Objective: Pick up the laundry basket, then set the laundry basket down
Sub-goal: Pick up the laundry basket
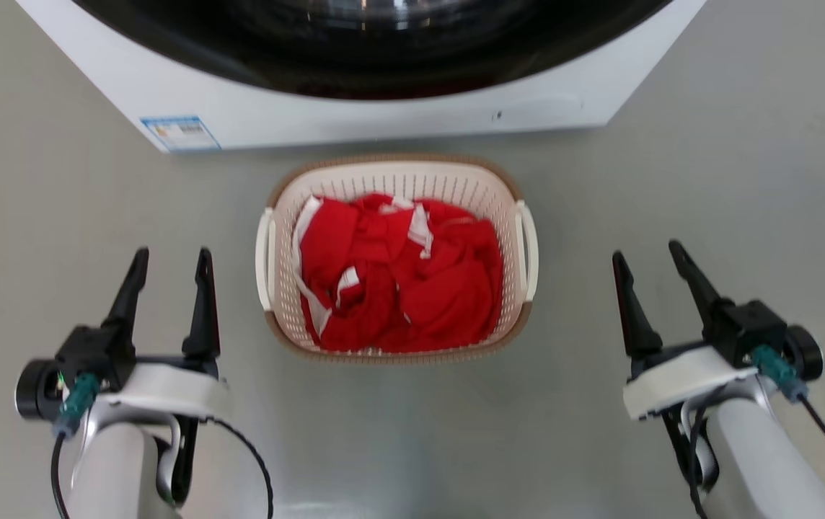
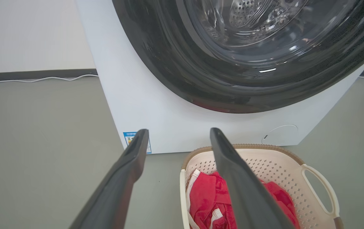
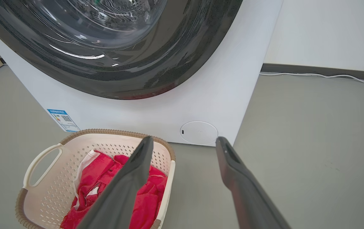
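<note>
The laundry basket [image 1: 398, 180], cream perforated plastic with a brown rim and white loop handles on both sides, stands on the grey floor just in front of the washing machine. Red and white cloth [image 1: 398, 277] fills it. My left gripper [image 1: 171, 259] is open, off to the basket's left, apart from its handle. My right gripper [image 1: 647, 252] is open too, off to the basket's right, with its jaws equally wide. The basket [image 2: 274, 159] sits to the lower right of the open left gripper [image 2: 178, 135], and the basket [image 3: 51, 190] lies to the lower left of the open right gripper [image 3: 185, 141].
The white washing machine [image 1: 355, 108] with its dark round door [image 2: 248, 57] rises right behind the basket. A white cable [image 3: 322, 75] runs along the dark skirting at the wall. Bare grey floor [image 1: 744, 180] spreads to both sides and toward me.
</note>
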You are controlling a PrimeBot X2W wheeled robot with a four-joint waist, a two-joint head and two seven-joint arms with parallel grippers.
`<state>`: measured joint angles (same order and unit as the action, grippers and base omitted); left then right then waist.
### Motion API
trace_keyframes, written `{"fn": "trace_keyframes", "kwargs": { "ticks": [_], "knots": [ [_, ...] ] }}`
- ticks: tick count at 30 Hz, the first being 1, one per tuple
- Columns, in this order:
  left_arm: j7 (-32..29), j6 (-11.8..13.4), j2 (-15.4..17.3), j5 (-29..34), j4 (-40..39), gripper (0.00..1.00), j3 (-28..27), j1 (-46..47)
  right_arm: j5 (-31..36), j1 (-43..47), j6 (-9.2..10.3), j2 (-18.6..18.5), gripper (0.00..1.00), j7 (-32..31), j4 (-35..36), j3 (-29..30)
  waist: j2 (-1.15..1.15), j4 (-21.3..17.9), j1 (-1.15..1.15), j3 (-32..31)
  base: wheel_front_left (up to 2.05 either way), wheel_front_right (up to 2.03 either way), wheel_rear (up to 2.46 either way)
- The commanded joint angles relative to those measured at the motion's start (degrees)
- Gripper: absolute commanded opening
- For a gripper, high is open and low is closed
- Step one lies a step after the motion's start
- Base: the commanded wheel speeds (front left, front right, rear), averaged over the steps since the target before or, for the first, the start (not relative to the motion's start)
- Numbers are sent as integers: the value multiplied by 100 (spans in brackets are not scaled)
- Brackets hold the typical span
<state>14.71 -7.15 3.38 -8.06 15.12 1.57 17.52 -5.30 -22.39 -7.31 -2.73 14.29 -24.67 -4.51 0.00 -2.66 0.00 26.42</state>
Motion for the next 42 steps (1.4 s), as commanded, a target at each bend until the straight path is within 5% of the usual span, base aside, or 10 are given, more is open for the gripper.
{"fn": "trace_keyframes", "kwargs": {
  "ticks": [1, 15, 42],
  "knots": [
    [29, -34, 155, -37, -66, 100, -130, 237, -78, -148, -18, -15, 100, 71, 100, -136, 0, 20, 0, 465, 0, 0, 0],
    [29, -34, 219, 26, 780, 100, 155, 1528, -187, -1206, -18, -15, 100, 71, -418, -180, 0, 271, 0, 1743, 0, 0, 0],
    [29, -34, 223, -281, 2705, 100, 934, 2730, -763, -2161, -18, -15, 100, 71, -1882, -736, 0, 253, 0, 2256, 0, 0, 0]
  ]
}}
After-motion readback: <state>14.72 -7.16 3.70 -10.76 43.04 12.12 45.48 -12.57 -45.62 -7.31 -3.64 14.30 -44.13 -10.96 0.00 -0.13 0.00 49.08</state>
